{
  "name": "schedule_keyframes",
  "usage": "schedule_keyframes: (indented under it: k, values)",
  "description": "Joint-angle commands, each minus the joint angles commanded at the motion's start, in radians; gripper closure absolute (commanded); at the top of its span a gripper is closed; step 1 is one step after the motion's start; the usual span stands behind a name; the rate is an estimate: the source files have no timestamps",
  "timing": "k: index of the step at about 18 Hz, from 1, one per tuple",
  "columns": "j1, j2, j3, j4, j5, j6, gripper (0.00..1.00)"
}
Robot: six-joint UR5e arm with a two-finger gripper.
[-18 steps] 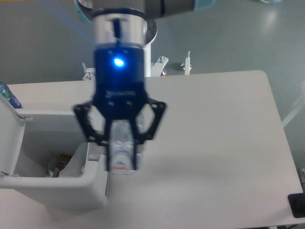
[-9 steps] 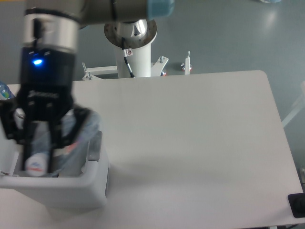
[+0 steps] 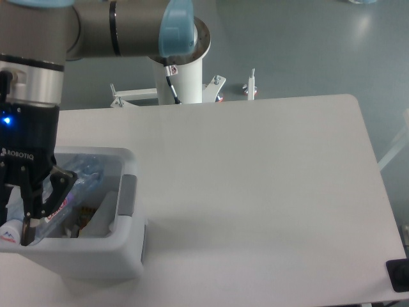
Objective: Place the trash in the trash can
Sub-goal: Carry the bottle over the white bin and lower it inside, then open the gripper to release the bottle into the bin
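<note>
The trash can [image 3: 83, 256], a pale grey-white bin with a grey tab [image 3: 128, 194] on its rim, stands at the table's front left. My gripper [image 3: 19, 231] hangs above its opening, partly cut off by the left edge. The crushed clear bottle [image 3: 80, 182] is held tilted over the bin behind my right finger [image 3: 28, 220], its cap low at the left. It is no longer upright between the fingers. A white crumpled piece with small print [image 3: 94, 220], likely the pouch, rests in the bin.
The white table [image 3: 255, 179] stretches to the right of the bin. The arm's base column [image 3: 182, 64] stands behind the table's far edge. A small black object [image 3: 399, 275] sits at the front right corner.
My gripper carried the bottle left from the bin's right rim to over its opening and lowered. The bottle, held upright before, is now held tilted over the bin.
</note>
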Motion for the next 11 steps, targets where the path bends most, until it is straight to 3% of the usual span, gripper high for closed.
schedule_keyframes:
  k: [5,11]
  values:
    - [0.021,0.018,-0.047,-0.002,0.017,0.002,0.00]
    - [0.173,0.037,-0.074,-0.006,0.169,0.040,0.00]
